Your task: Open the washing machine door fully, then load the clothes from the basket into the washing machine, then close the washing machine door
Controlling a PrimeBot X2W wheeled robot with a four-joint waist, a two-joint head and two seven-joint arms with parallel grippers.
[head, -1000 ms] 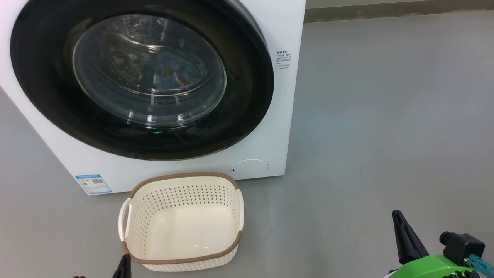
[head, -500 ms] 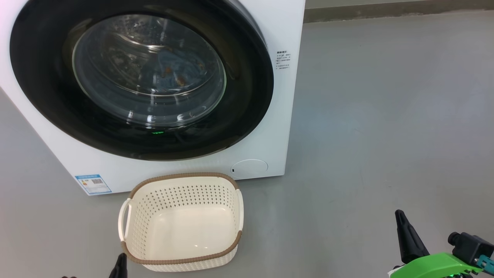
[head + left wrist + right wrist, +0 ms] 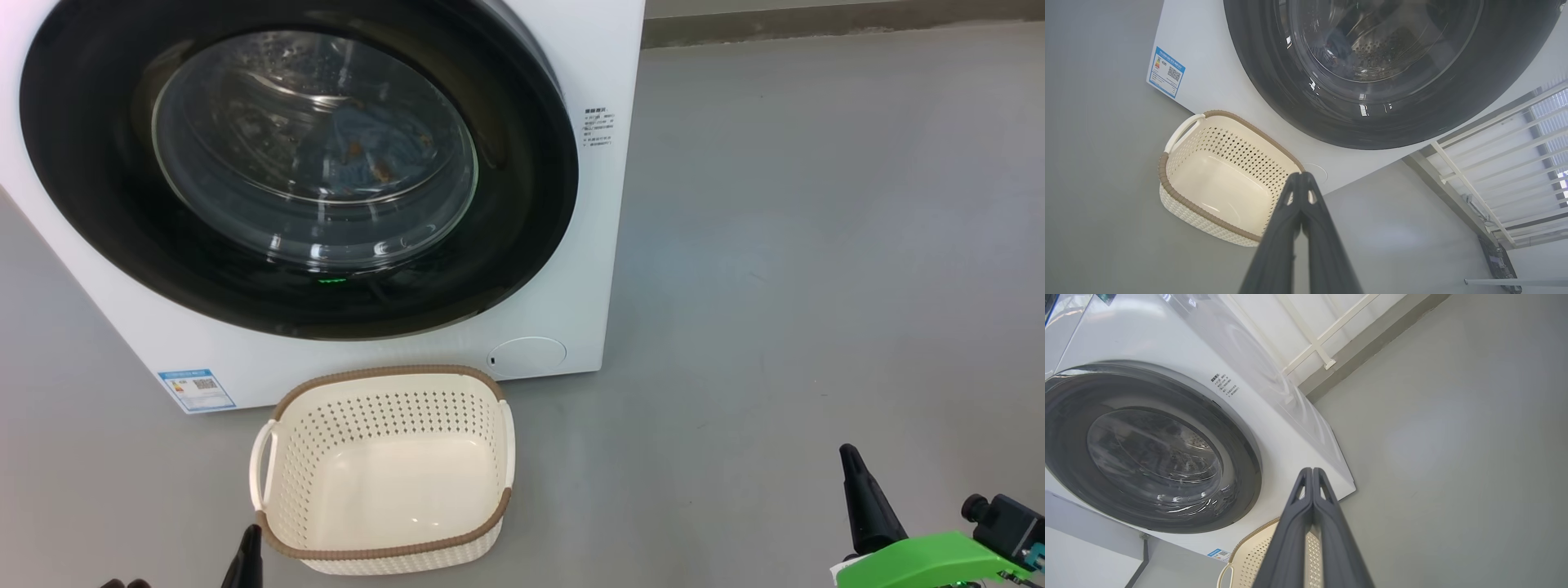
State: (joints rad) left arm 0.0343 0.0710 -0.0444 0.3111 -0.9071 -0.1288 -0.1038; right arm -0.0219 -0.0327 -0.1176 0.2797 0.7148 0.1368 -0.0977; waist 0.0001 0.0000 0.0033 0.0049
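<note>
**Door Closed, Laundry in the Drum, Basket on the Floor**

The washing machine door, a wide glossy black rim around a bulging clear glass bowl, sits closed flat against the front of the big white front-loading washing machine. Through the glass, the clothes, light blue fabric dotted with small orange-brown marks, lie inside the perforated steel drum. A small green glint shows low on the door.

On the machine's front, a blue label sticker sits at the lower left corner and a round service flap at the lower right. A block of small printed text is just beside the door's right edge.

The basket is cream-white perforated plastic with a brown woven-look rim and white side handles. It stands upright on the grey floor just in front of the machine, below the door, its smooth bottom in plain sight.

The left gripper has its two dark fingers pressed together tip to tip, grasping nothing. In the head view it hovers just beside the basket's near left corner. The right gripper, likewise clenched on nothing, hangs well apart to the right over the floor, with a bright green part at its base.

A dark skirting strip runs along the foot of the wall behind. The left wrist view shows a white railing beyond the machine.
</note>
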